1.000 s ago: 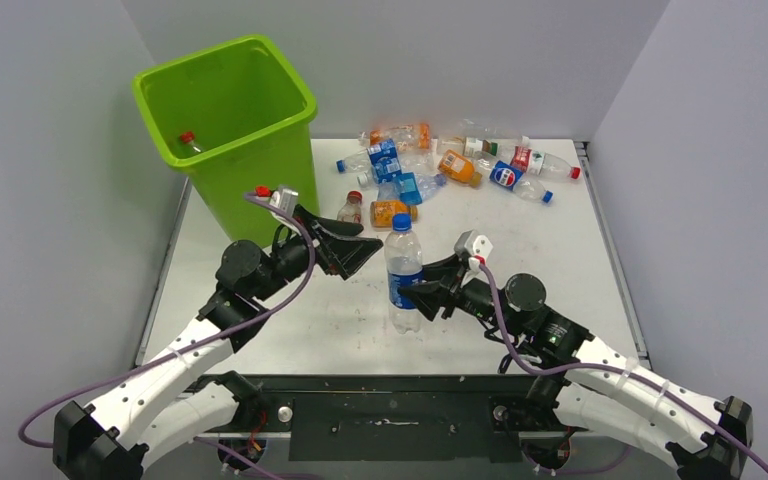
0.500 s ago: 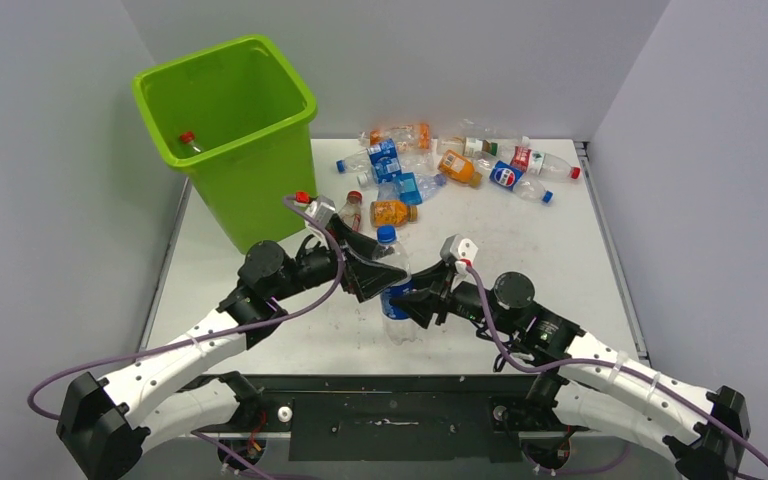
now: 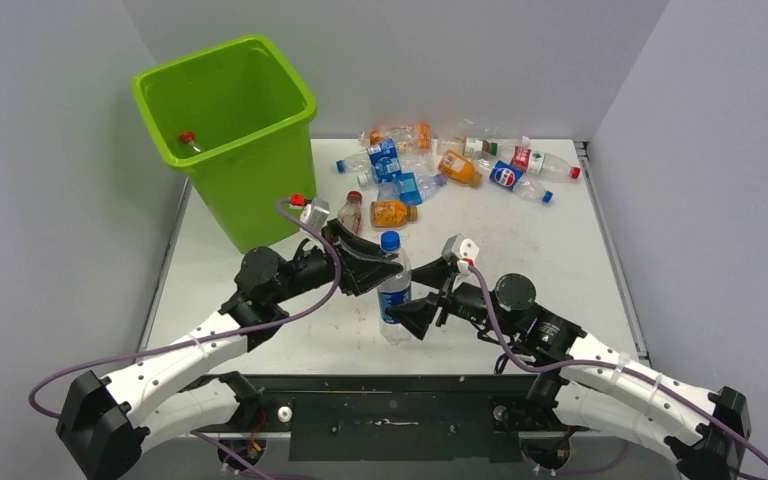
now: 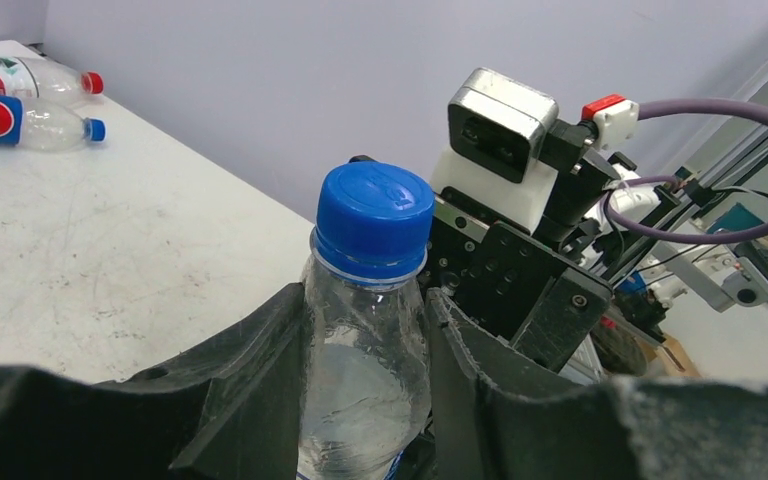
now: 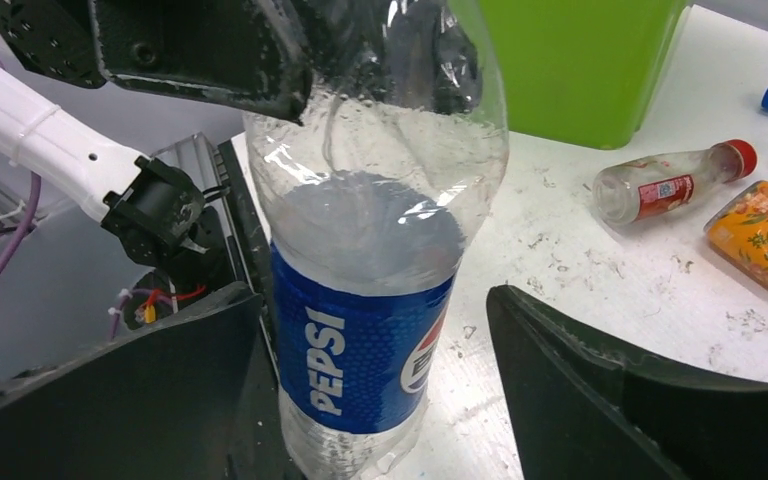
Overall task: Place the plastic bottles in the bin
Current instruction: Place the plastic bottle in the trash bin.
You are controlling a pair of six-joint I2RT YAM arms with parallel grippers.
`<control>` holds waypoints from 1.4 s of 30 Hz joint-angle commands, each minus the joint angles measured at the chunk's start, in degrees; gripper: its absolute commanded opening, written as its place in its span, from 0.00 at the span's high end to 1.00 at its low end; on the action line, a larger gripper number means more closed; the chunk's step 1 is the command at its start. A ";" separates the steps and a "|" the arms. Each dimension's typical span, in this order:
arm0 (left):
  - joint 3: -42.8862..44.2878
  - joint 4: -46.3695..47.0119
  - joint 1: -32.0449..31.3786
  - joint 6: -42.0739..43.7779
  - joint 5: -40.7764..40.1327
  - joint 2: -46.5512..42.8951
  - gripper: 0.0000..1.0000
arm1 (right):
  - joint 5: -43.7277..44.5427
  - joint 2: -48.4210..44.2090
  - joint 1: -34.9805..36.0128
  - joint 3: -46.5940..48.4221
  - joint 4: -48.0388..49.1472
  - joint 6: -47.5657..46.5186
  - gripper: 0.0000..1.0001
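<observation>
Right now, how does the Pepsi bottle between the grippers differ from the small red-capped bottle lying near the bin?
The Pepsi bottle stands upright; the red-capped bottle lies on its side. The Pepsi bottle has a blue cap and label; the other's cap is red. The left gripper clamps the Pepsi bottle's neck; nothing touches the red-capped bottle. Both are clear plastic.

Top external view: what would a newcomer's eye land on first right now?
First, the upright Pepsi bottle in the middle, pinched just below its blue cap by the left hand, with the right hand open either side of it. Next, the tall lime-green bin at the far left, with one red-capped bottle inside. Then the heap of bottles lying at the back.
</observation>
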 commanded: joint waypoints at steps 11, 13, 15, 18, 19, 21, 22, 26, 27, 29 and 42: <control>1.49 9.73 -0.95 -7.72 -3.60 -0.20 0.59 | 3.50 3.15 1.19 -1.12 6.62 2.82 0.66; 2.14 7.33 -0.91 -6.94 -4.57 -1.21 0.11 | 3.79 2.66 1.21 -1.03 6.18 2.36 0.68; 2.74 3.61 -0.92 -3.87 -7.48 -3.16 0.04 | 4.13 2.30 1.32 -0.97 5.54 2.01 0.70; 5.04 -2.72 -0.79 1.19 -12.95 -5.44 0.04 | 4.48 1.88 1.42 -0.79 4.71 1.57 0.70; 6.57 -5.97 -0.77 2.99 -14.21 -5.50 0.04 | 4.68 1.77 1.40 -0.78 4.49 1.48 0.70; 11.81 -13.39 -0.75 5.84 -15.62 -4.47 0.03 | 4.92 1.42 1.54 -0.70 4.20 1.36 0.71; 13.91 -16.88 -0.80 6.99 -15.99 -3.23 0.01 | 5.10 1.27 1.47 -0.62 4.02 1.27 0.71; 18.60 -23.41 -0.87 8.61 -15.47 -0.12 0.18 | 5.92 0.59 1.71 -0.44 3.29 0.83 0.71; 19.32 -24.44 -0.82 8.68 -15.27 0.54 0.21 | 6.07 0.45 1.72 -0.43 3.22 0.82 0.71; 20.78 -26.52 -0.86 9.19 -15.31 1.73 0.25 | 6.13 0.34 1.80 -0.31 3.08 0.80 0.71; 23.25 -28.86 -1.10 10.08 -10.80 5.34 0.75 | 7.01 0.68 2.33 -0.08 2.81 0.75 0.71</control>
